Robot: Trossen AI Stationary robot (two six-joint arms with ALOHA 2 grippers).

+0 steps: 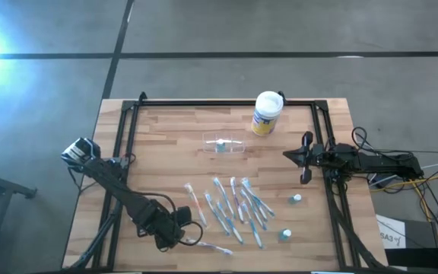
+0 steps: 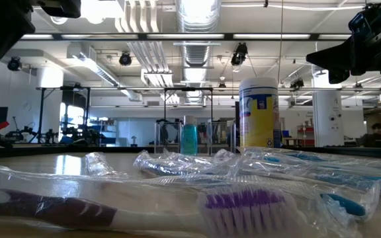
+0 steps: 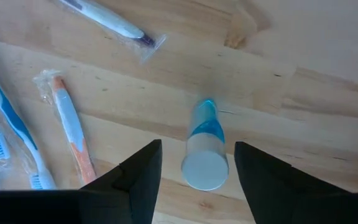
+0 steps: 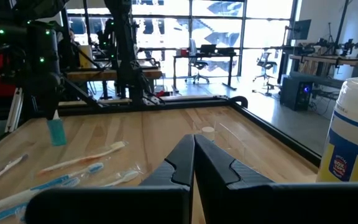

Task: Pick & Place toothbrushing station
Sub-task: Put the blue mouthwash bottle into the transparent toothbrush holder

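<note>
Station (image 1: pixel 224 144) holds teal bottle (image 1: pixel 221 146) | left jaws spread | right jaws pressed together

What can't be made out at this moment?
- High view: the left gripper covers the tube that it straddles.
- Left wrist view: whether the tube stands on the table or is lifted.
- Low view: wrapped toothbrushes hide the base of the holder.
- Right wrist view: the picture's edge cuts off the canister.
</note>
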